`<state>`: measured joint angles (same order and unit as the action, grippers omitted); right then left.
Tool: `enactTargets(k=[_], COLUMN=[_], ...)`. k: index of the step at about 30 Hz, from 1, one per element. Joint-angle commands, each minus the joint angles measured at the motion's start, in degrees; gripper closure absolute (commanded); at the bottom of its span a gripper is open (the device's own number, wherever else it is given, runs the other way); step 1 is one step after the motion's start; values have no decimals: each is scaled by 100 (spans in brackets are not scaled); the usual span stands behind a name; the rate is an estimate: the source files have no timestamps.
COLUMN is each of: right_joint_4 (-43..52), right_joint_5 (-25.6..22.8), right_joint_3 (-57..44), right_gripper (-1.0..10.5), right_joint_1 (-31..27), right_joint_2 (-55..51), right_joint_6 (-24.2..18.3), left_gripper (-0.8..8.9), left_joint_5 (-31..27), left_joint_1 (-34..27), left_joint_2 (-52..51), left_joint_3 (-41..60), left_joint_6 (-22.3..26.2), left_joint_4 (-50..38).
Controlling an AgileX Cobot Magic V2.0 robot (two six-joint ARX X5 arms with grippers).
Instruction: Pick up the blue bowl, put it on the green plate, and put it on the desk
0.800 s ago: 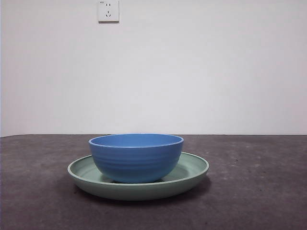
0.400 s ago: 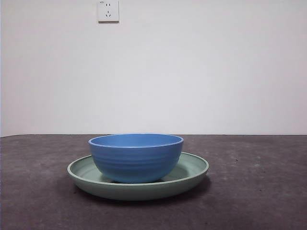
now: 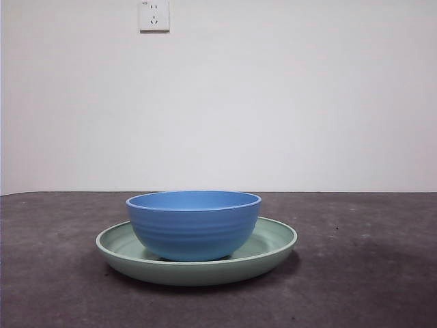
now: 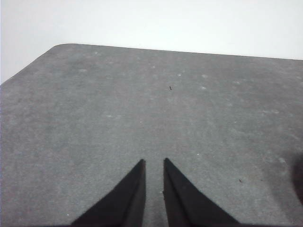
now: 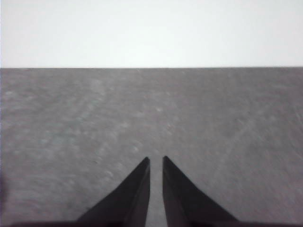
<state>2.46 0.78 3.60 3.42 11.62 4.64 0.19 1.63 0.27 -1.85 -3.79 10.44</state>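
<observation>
The blue bowl (image 3: 194, 224) stands upright inside the green plate (image 3: 273, 240), which rests on the dark desk (image 3: 369, 273) in the middle of the front view. No arm shows in the front view. My left gripper (image 4: 154, 163) is empty with its jaws nearly together over bare desk (image 4: 142, 109). My right gripper (image 5: 156, 160) is also empty with its jaws nearly together over bare desk (image 5: 151, 109). Neither wrist view shows the bowl or the plate.
A white wall with a socket (image 3: 154, 15) stands behind the desk. The left wrist view shows a rounded corner of the desk (image 4: 61, 47). A dark shape (image 4: 299, 179) sits at that view's edge.
</observation>
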Motion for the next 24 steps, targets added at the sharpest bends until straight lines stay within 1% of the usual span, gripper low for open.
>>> enactTargets(k=[1, 7, 12, 24], right_joint_4=[133, -420, -1311, -1147], right_joint_5=[-83, -90, -81, -83], right_joint_3=[-192, -299, -297, -297], right_gripper=[907, 907, 907, 907], right_joint_1=[-144, -387, -404, -404], right_joint_2=[-197, -533, -901, -1141], right_joint_6=[-52, -68, -66, -63], left_gripper=[753, 753, 753, 753], left_joint_5=[0, 0, 0, 0], left_joint_1=[0, 0, 0, 0], left_joint_2=[-9, -9, -9, -9], left_joint_3=[116, 116, 116, 116], left_joint_6=[-11, -11, -13, -13], left_joint_4=[28, 28, 28, 28])
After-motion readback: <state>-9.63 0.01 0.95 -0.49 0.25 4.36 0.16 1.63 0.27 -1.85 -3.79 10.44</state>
